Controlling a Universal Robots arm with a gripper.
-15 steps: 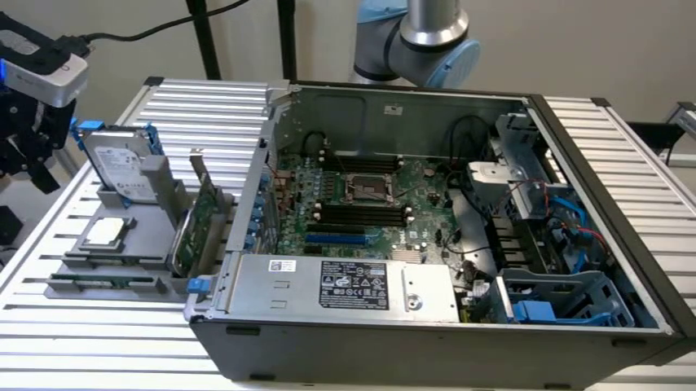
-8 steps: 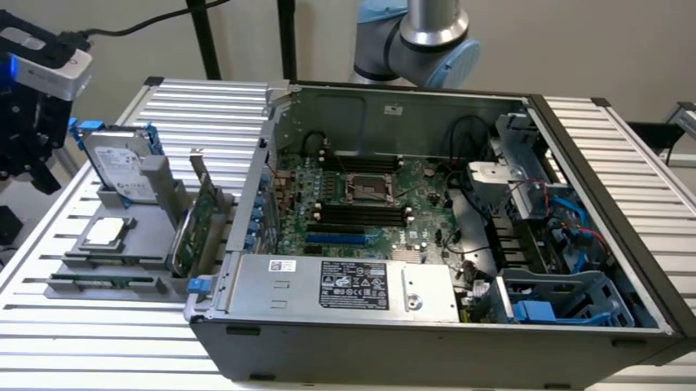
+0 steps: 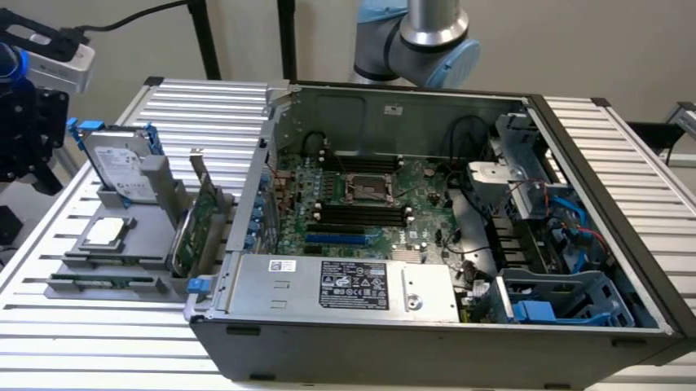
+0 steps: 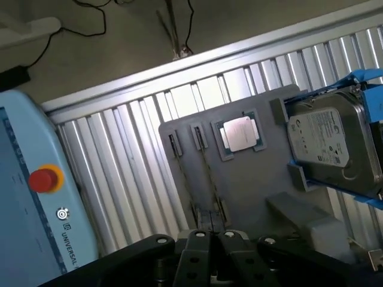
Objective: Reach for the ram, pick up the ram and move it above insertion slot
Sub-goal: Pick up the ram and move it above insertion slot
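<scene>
**Ask:** Wrist view first: how does your gripper (image 4: 210, 234) stand?

**Arm:** Clenched. My two black, blocky fingers (image 4: 197, 248) are pressed together and hold nothing. Beyond them lies the flat grey fixture plate (image 4: 251, 185), matte and smooth, on a table (image 4: 137, 155) of ribbed aluminium slats.

**Ask:** What sits on that plate?

**Arm:** A square processor (image 4: 239, 133) with a dull silver lid, set in a shallow recess. Next to it is a hard drive (image 4: 326, 140), a metal slab with a white label, cradled in a blue plastic frame. (Off to one side is the pale blue teach pendant (image 4: 30, 209) with its round red stop button (image 4: 45, 179).)

**Ask:** And the ram?

**Arm:** In the exterior view the ram (image 3: 103, 282) lies low in a long groove at the plate's near edge. It is a thin, narrow green stick with a row of dark chips. I hang well apart from it, high at the exterior view's left edge. Just beside the plate stands the open steel computer case (image 3: 435, 350). The long black insertion slots (image 3: 359, 216) run in parallel on its green motherboard (image 3: 425, 183).
</scene>
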